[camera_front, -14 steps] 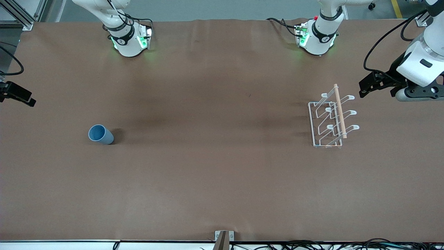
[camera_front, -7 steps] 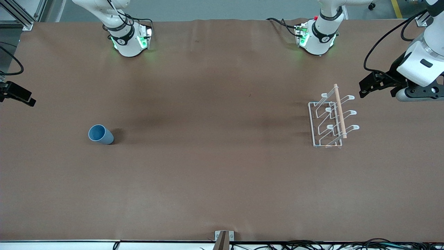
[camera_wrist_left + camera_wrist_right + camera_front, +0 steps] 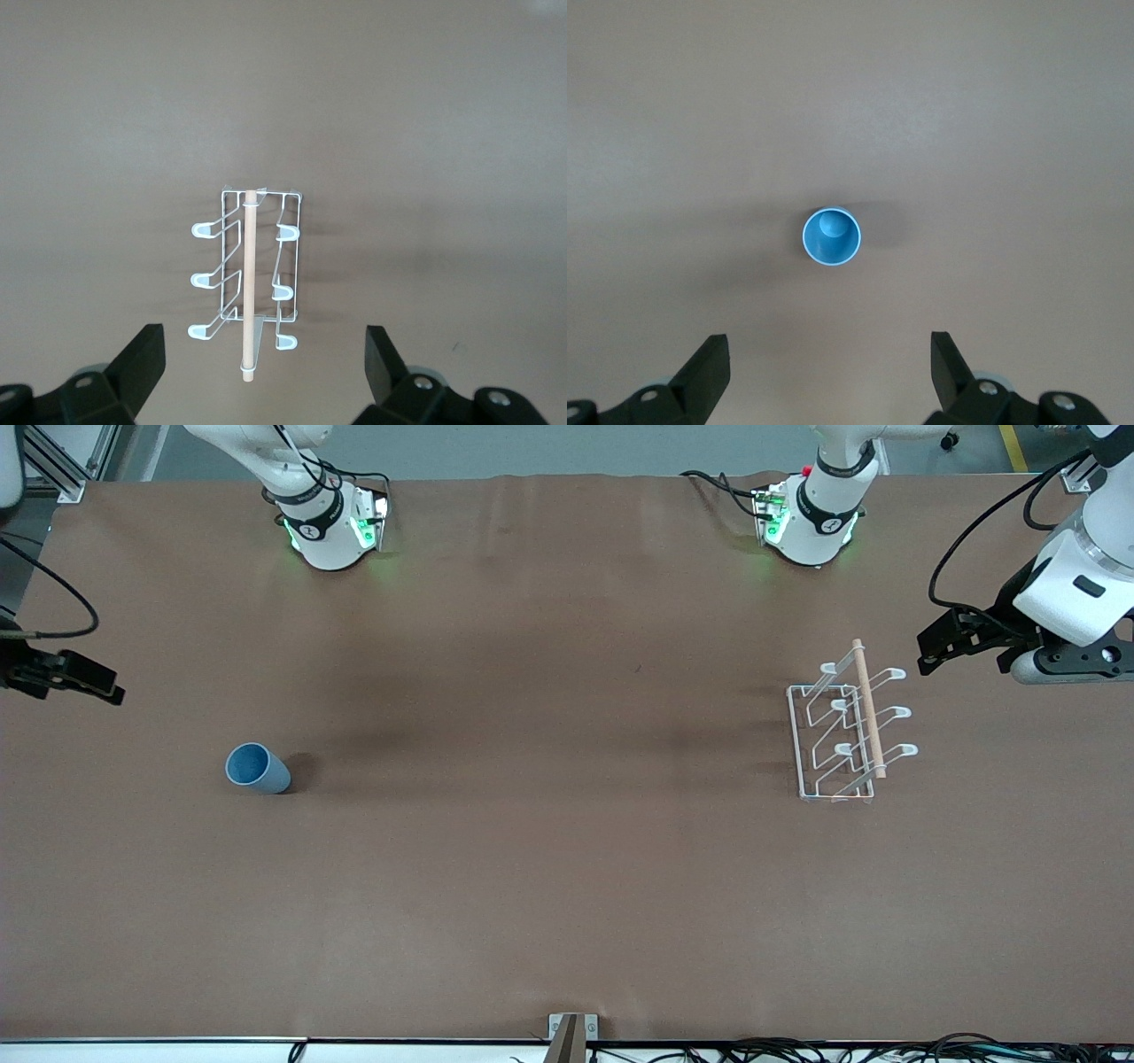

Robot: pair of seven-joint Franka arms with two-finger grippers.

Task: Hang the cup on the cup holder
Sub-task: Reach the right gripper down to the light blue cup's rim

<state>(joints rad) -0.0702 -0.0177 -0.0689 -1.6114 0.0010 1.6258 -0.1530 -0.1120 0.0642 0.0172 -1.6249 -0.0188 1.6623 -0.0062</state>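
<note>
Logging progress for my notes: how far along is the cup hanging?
Nothing is done: the cup stands upright on the table, every cup holder prong bare. The right gripper is open above the table near the cup; the left gripper waits open beside the holder. Grasping, carrying and hanging remain.

Light-blue cup (image 3: 257,768) stood upright, mouth up, empty, toward right arm's end of table. White wire cup holder (image 3: 846,731) with wooden rod stood upright toward left arm's end, prongs bare.

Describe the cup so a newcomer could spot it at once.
On the brown table, look toward the right arm's end, well away from the white wire rack. The cup stands alone there: small, light blue, handleless, open mouth up.
</note>
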